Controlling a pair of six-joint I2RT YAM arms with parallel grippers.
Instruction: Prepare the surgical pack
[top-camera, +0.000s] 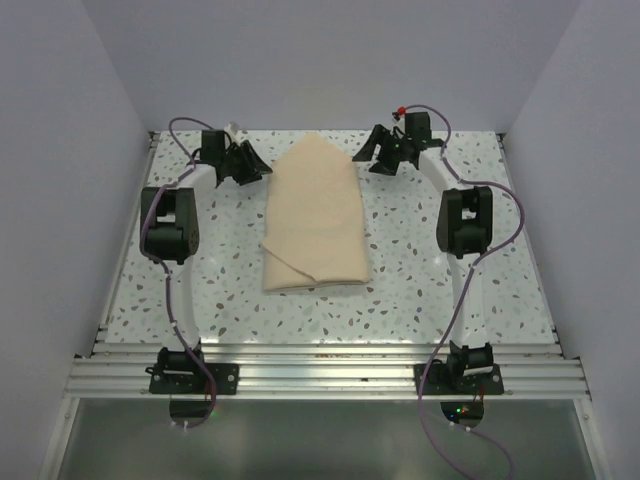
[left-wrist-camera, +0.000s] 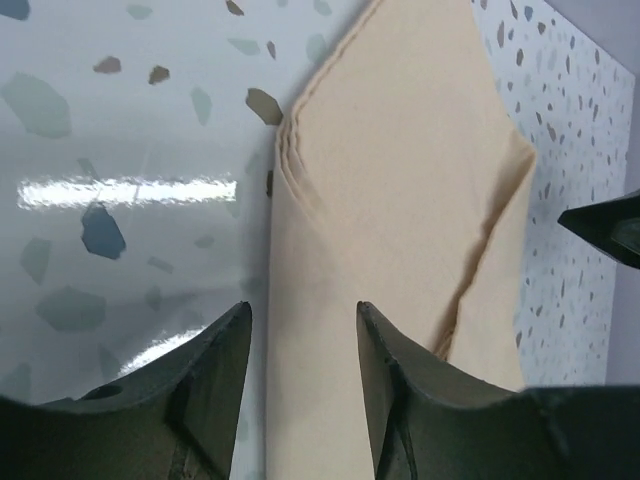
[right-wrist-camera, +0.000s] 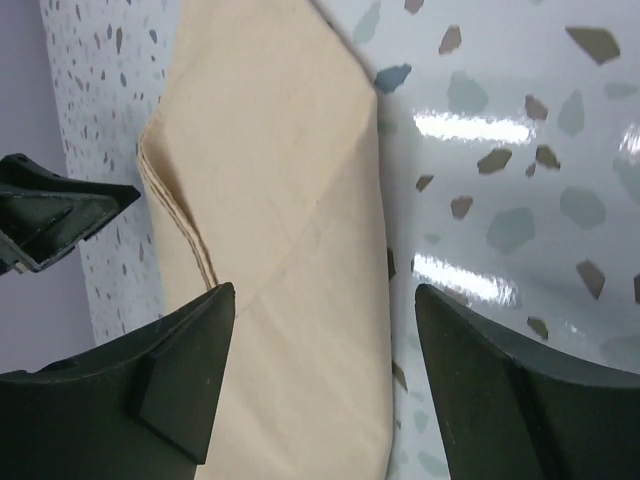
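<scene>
While poised beside one folded beige cloth (top-camera: 315, 220) on one speckled worktop (top-camera: 200, 290), hold nothing: left end effector (left-wrist-camera: 303, 310) open, right end effector (right-wrist-camera: 325, 290) open wider.

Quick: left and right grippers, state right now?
Left gripper: open, holding nothing, above the cloth edge.
Right gripper: open wide, holding nothing.

Surgical pack (top-camera: 315, 215) matt beige cloth; table (top-camera: 420, 285) glossy.
</scene>
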